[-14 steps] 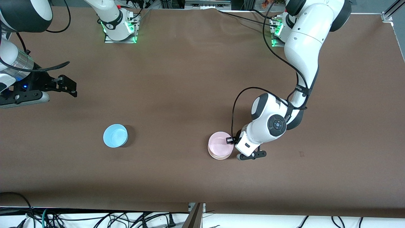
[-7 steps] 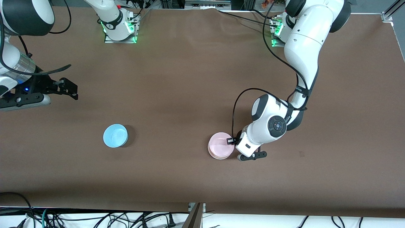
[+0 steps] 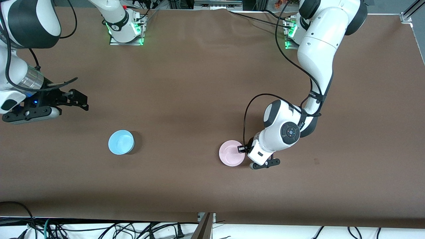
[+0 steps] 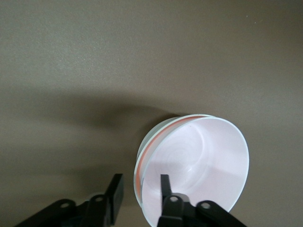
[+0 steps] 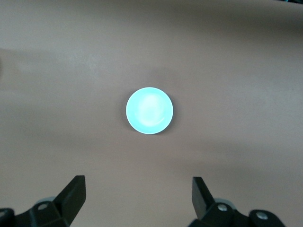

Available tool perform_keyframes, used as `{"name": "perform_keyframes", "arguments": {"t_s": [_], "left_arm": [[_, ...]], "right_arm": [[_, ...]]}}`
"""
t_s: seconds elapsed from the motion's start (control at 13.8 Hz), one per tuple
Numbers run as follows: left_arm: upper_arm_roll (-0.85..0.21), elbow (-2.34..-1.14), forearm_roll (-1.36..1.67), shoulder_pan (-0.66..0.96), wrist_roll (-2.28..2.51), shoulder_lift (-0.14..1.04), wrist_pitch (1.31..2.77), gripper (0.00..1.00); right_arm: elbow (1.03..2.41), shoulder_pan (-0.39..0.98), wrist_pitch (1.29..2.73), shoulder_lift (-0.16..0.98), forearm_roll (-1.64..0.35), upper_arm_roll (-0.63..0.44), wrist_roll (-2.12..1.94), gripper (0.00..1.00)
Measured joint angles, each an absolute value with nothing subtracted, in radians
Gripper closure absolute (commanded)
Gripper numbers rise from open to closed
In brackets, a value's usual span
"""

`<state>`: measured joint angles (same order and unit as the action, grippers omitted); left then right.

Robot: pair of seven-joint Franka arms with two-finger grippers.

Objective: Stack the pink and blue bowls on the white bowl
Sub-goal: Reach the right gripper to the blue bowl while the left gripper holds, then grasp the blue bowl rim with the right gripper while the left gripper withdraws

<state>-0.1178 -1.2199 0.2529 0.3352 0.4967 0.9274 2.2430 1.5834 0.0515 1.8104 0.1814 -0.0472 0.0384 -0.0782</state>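
Left gripper: we are seeing its two fingers straddling the rim of the pink bowl, one inside the wall and one outside, spread wider than the thin wall, so nothing is being pinched. In the left wrist view the pink bowl is sitting nested in the white bowl, whose pale rim is showing as a thin crescent around it. We are therefore judging the pink half of the stack as done.

Right gripper: we are finding it hanging over bare table at the right arm's end, its fingers spread wide and holding nothing.

Blue bowl: it is standing alone and upright, nearer to the front camera than the table under the right gripper, and well apart from the nested pair, which lies toward the left arm's end. The right arm is the nearer one. Being round, the bowl is offering no preferred grasp axis.
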Motion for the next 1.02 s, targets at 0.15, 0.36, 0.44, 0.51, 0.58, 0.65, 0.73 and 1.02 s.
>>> {"name": "perform_keyframes", "arguments": {"t_s": [0.15,0.36,0.44,0.51,0.58,0.65,0.73,1.02], "left_arm": [[-0.117,-1.206,0.253,0.332,0.506,0.926,2.24,0.0],[-0.117,-1.198,0.253,0.319,0.507,0.925,2.224,0.0],[-0.115,-1.198,0.253,0.314,0.507,0.925,2.22,0.0],[-0.112,-1.198,0.253,0.312,0.506,0.925,2.217,0.0],[-0.106,-1.199,0.25,0.312,0.506,0.925,2.214,0.0],[-0.1,-1.2,0.239,0.312,0.505,0.925,2.212,0.0],[-0.096,-1.201,0.225,0.312,0.504,0.926,2.21,0.0],[-0.095,-1.208,0.205,0.312,0.485,0.93,2.206,0.0]], "right_arm": [[1.584,0.052,1.814,0.198,-0.049,0.039,-0.079,0.01],[1.584,0.056,1.829,0.243,-0.047,0.04,-0.08,0.01],[1.586,0.056,1.853,0.266,-0.045,0.04,-0.08,0.0],[1.589,0.055,1.887,0.299,-0.043,0.04,-0.08,0.01],[1.593,0.054,1.933,0.341,-0.042,0.039,-0.08,0.01],[1.599,0.053,1.997,0.396,-0.042,0.038,-0.08,0.01],[1.601,0.053,2.076,0.46,-0.041,0.038,-0.084,0.01],[1.596,0.05,2.274,0.639,-0.038,0.037,-0.147,0.01]]}}
